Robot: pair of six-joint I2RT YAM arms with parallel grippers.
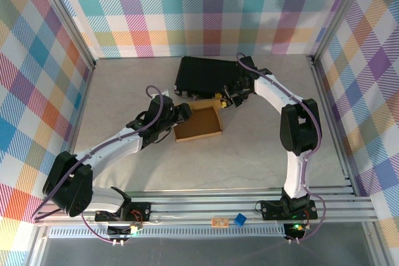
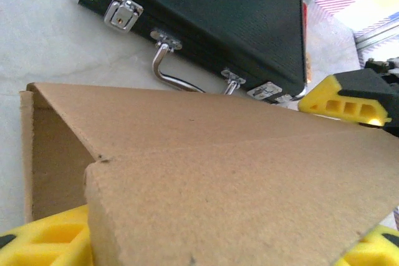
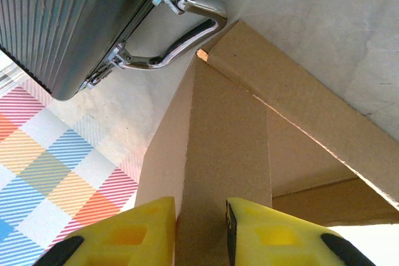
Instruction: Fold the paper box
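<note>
Toward the far middle of the worktop lies a black hard case, the biggest thing here, with its chrome handle and latches turned to the near side. Just in front of it, about mid-worktop, sits the paper box: a shallow brown corrugated tray with its walls partly raised and its far edge near the case's handle.

The left gripper is at the box's left wall. Its yellow fingers stand wide to either side of a cardboard panel, and I cannot tell whether they press on it. The right gripper is at the far right corner, its jaws opening around a raised wall with a pad to each side.

The board looks light and stiff. It should bend cleanly along its scored creases but dent or buckle if squeezed mid-panel, and on this smooth top it would probably slide unless one arm steadies it. The upper edges of walls and flaps, close to a crease, look the best places to hold.

Behind the box, room is tight because the handle crowds the far wall. The near half of the worktop and both side edges lie open, so folding strokes are best swung that way.
</note>
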